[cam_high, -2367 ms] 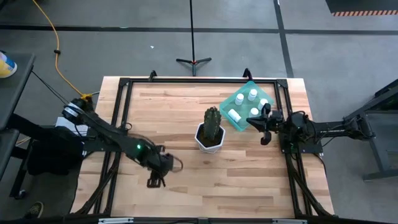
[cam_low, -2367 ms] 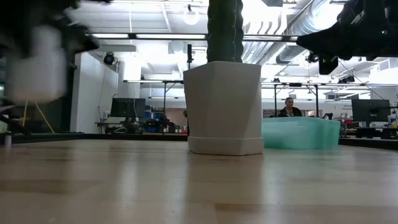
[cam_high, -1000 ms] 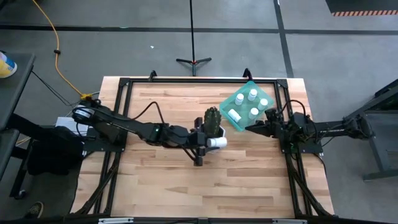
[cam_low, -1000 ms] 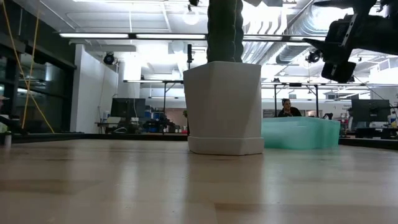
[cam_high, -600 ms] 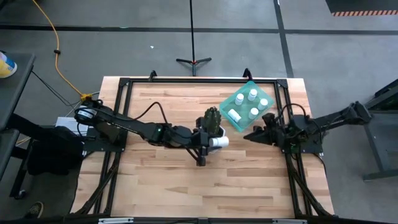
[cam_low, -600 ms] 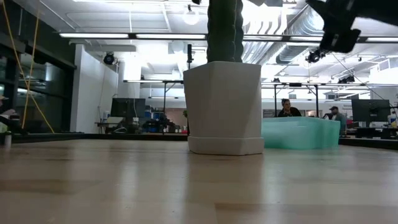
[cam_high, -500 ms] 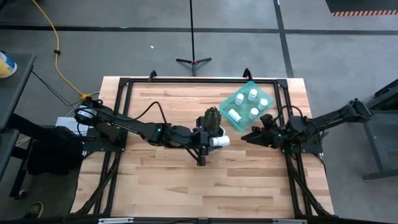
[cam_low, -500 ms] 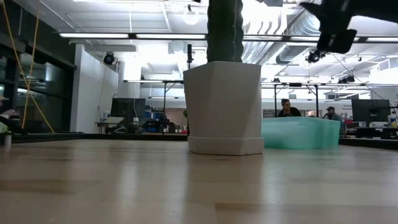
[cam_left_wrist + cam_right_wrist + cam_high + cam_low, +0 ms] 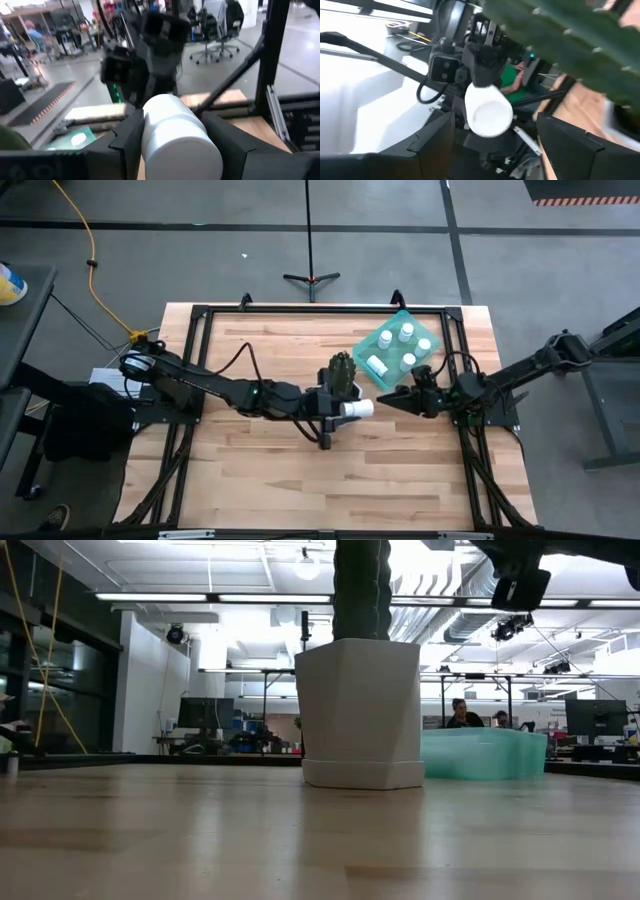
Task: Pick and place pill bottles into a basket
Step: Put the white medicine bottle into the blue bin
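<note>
Bottle held out between the two arms

Left gripper (image 9: pixel 350 409) jaws clamp a pill bottle (image 9: pixel 358 408) at the cactus pot's (image 9: pixel 336 404) 4 o'clock; right gripper (image 9: pixel 384 400) faces it, jaws wide, basket (image 9: pixel 392 326) at 1 o'clock.

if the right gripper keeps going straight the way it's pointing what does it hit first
Most likely the pill bottle held out by the left gripper. The right gripper, jaws open, points at the bottle's end, apart from it, beside the cactus pot. Heights look matched, but depth is uncertain.
</note>
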Motion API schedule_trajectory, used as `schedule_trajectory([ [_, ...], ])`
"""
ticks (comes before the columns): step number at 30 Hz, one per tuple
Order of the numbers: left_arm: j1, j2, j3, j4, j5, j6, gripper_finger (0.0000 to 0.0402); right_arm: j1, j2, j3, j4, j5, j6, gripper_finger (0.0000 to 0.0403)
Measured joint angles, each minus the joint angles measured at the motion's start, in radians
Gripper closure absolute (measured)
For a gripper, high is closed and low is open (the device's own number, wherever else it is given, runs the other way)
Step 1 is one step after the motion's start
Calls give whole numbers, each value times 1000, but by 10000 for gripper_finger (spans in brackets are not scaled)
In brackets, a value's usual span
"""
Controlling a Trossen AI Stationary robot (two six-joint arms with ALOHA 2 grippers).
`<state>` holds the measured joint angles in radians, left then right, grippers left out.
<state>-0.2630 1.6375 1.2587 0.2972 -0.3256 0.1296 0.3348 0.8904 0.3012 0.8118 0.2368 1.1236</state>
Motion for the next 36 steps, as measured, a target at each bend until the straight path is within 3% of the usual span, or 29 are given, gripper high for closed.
schedule_trajectory([
  [4, 1, 1, 0, 43, -1, 21, 188, 19, 64, 3, 98, 6, 0, 130],
  [16, 1, 11, 0, 91, 5, 24, 188, 30, 210, 142, 92, 20, -69, 130],
  [36, 8, 22, 0, 121, 80, 44, 188, 30, 225, 143, 151, 43, -77, 150],
])
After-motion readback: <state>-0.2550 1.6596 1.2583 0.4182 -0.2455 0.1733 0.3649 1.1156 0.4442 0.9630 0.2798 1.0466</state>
